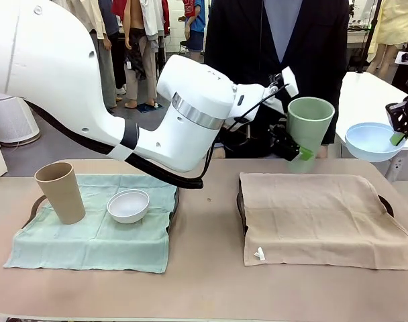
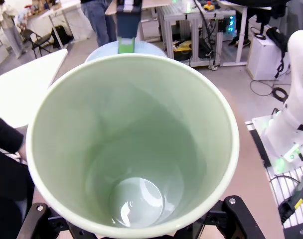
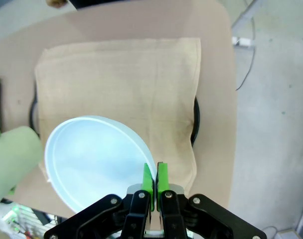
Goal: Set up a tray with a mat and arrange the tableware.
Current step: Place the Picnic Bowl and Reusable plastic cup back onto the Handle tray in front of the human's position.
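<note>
Tan cup (image 1: 60, 192): upright on the pale green mat (image 1: 90, 231), at its far left part, just beside the white bowl.
White bowl (image 1: 129, 205): right way up on the same mat, to the right of the tan cup.
Left tray (image 1: 33, 209): dark rim peeks out from under the green mat, on the desk (image 1: 204, 282).
Left gripper (image 1: 294, 149): reaches across the middle; jaws spread wide around the lower part of the pale green cup (image 1: 309, 127), holding it upright in the air above the far edge of the tan mat.
Tan mat (image 1: 318, 218): draped over the right tray (image 1: 241, 201), nothing resting on it.
Light blue bowl (image 1: 372, 141): held in the air past the tan mat's far right corner, just right of the green cup.
Right gripper (image 3: 154, 178): jaws pressed together on the blue bowl's rim, green pads (image 3: 163, 175) pinching it.
Person (image 1: 278, 40): stands at the far side, dark jacket.
</note>
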Robot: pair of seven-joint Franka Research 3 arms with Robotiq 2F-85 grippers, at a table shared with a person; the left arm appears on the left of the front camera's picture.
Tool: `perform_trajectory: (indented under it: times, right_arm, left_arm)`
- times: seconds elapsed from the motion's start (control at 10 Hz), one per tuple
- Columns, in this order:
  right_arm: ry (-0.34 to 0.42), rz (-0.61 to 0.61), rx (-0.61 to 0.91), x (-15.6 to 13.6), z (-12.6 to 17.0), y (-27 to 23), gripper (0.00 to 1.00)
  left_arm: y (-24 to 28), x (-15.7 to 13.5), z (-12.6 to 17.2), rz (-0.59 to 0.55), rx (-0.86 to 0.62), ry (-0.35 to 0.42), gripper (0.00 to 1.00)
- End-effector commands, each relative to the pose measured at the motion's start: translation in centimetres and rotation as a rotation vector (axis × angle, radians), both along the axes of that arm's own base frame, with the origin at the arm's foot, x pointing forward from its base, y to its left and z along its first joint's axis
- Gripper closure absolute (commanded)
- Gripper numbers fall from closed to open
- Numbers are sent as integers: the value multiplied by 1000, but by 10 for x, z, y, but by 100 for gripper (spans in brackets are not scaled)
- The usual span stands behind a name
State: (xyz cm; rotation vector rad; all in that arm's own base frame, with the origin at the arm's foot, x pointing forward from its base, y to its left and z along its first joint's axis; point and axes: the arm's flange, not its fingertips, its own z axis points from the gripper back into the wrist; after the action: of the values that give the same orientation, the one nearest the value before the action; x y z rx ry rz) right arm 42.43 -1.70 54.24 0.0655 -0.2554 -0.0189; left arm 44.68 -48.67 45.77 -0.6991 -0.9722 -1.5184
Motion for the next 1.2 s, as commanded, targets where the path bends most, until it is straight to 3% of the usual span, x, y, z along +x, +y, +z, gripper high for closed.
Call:
perform_trajectory:
  times: [0.0, 0.3, 0.4, 0.6, 1.1]
  right_arm:
    - [23, 4, 10, 20, -36, -2, 96]
    - [79, 36, 0, 32, -89, 4, 96]
    - [65, -2, -1, 23, -61, 0, 96]
    - [65, -2, -1, 23, -61, 0, 96]
    - [103, 52, -7, 46, -122, 16, 96]
  left_arm:
    - [18, 17, -39, 17, -43, 38, 15]
    - [37, 28, -84, -3, -123, 59, 15]
    - [23, 31, -65, 31, -37, 59, 15]
    - [23, 31, -65, 31, -37, 59, 15]
    - [20, 38, -113, -26, -74, 47, 15]
